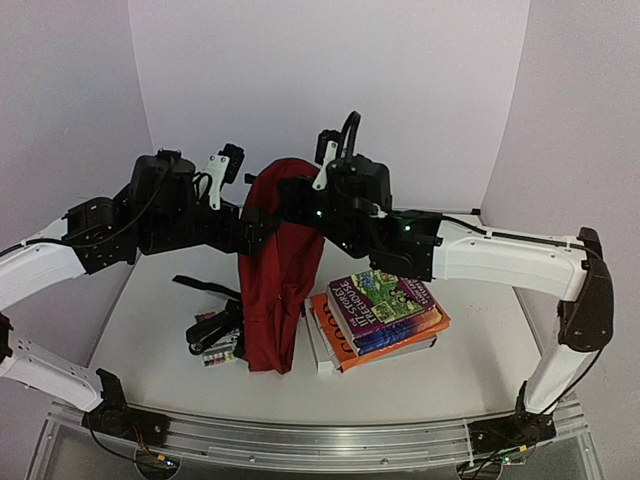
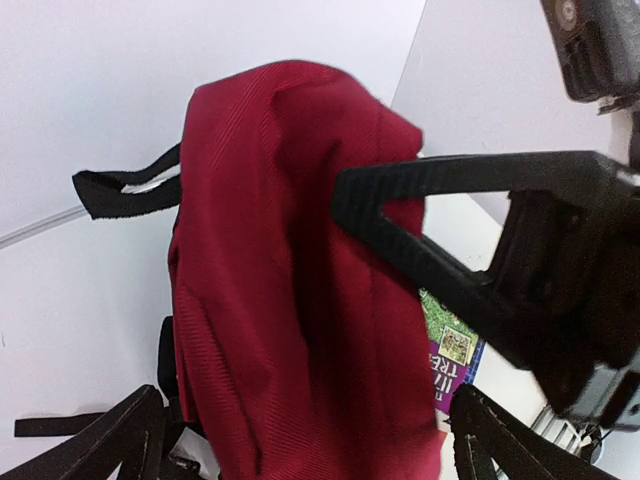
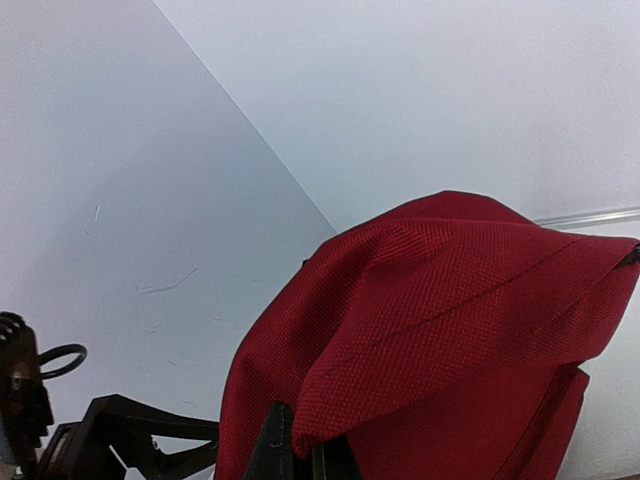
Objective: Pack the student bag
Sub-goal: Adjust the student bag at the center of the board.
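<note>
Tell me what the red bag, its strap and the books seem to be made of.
The student bag looks like matte dark red woven fabric, probably synthetic: a fine ribbed weave and soft folds show. Its strap looks like black woven webbing. The books seem paper, with colourful printed covers; their finish is unclear.

Left gripper (image 2: 305, 445) wide, right gripper (image 3: 300, 452) tight.

Books (image 1: 385, 312) block passage right of the student bag (image 1: 275, 285).
</note>
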Controlling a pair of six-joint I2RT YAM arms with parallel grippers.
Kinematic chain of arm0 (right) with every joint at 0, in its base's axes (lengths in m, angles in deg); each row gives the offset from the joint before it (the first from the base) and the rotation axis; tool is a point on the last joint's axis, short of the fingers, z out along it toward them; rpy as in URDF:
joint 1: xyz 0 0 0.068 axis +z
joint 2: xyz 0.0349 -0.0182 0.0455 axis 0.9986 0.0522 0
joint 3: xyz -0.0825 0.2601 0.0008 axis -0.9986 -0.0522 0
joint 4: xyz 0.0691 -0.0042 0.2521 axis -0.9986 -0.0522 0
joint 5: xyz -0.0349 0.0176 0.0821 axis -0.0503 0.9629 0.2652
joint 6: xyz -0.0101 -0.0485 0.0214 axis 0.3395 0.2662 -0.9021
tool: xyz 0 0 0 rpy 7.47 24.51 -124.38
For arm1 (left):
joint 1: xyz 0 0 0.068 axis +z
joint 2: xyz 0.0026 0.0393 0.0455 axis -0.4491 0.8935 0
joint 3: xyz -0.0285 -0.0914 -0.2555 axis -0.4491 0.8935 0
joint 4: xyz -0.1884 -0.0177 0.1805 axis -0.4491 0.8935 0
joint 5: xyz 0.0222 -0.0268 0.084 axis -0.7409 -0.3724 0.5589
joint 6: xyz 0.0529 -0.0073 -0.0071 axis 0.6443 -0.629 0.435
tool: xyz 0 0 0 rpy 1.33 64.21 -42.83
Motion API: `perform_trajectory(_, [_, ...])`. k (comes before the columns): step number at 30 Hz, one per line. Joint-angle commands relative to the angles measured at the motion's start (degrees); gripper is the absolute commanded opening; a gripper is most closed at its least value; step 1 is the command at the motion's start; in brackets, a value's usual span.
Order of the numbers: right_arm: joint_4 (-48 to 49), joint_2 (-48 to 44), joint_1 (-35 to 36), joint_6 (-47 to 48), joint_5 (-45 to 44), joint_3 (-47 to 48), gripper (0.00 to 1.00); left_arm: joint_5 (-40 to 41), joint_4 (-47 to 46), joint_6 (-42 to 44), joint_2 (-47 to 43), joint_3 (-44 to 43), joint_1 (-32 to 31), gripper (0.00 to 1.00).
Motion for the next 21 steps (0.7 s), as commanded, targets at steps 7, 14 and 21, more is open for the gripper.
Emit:
perform_trajectory(7, [-7.38,13.10,0.09,9.45,-11.32,26.14,0.00,-6.41,3.56,5.07,-2.39,-7.81,-0.04,0.77])
perform_trajectory(14, [-8.01,14.88,0.06,9.04,-10.71,29.08,0.00,3.32,3.85,3.30,-3.15,-4.39,0.02,0.68])
perform_trajectory(21, [-8.00,14.17,0.09,8.30,-10.35,27.55,0.00,4.56,0.92,4.38,-3.17,-1.24,0.16,0.53])
